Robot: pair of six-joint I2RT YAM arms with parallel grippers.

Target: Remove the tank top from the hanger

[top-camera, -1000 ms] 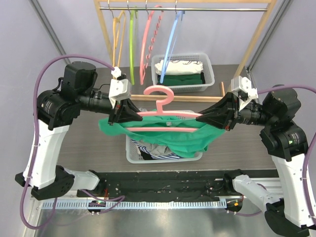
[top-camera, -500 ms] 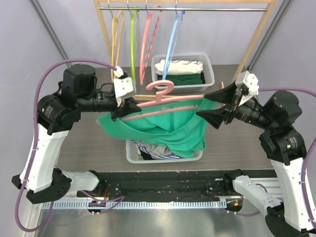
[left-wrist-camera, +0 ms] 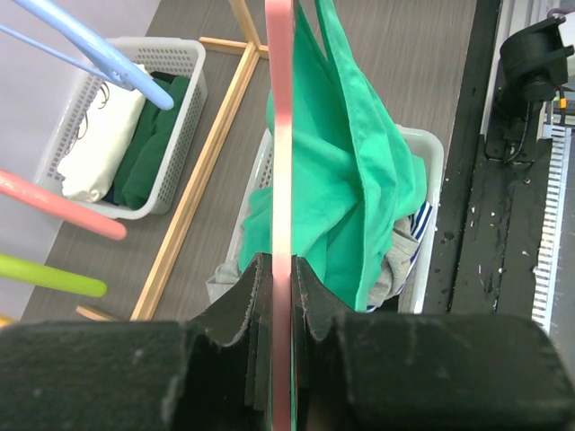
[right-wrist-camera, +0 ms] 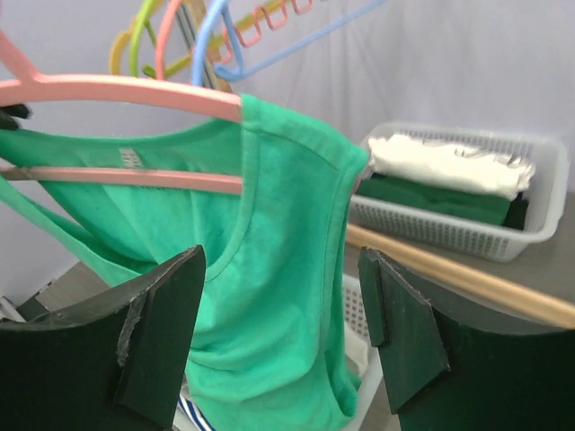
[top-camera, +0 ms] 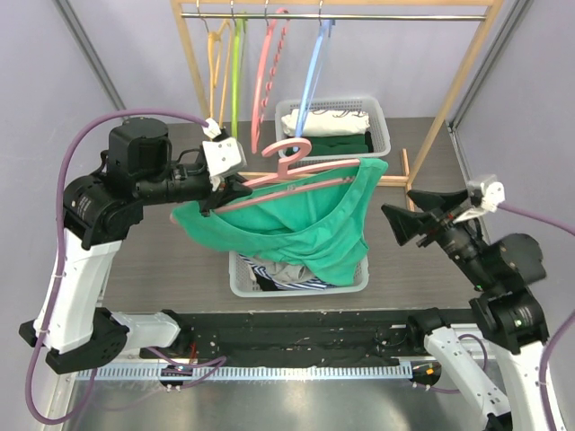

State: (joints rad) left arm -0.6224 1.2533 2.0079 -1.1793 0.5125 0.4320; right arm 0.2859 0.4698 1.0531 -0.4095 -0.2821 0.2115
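The tank top (top-camera: 305,220) is plain bright green, on a pink hanger (left-wrist-camera: 280,135), and on the pale wooden rack (top-camera: 469,72) are an orange hanger (top-camera: 212,67), a lime hanger (left-wrist-camera: 45,274), a second pink hanger (left-wrist-camera: 54,200) and a blue hanger (left-wrist-camera: 157,92). The far basket (top-camera: 382,135) is white with a white cloth (top-camera: 328,119) and a dark green cloth (top-camera: 332,144) in it, while the near basket (top-camera: 238,278), also white, shows a blue-and-white striped cloth (top-camera: 296,285). The surface (top-camera: 162,260) is dark grey-brown with a wood grain, and the wall (top-camera: 36,72) is pale lilac

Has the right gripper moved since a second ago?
Yes. The right gripper opened off the hanger and drew back rightward, past the right edge of the near basket.
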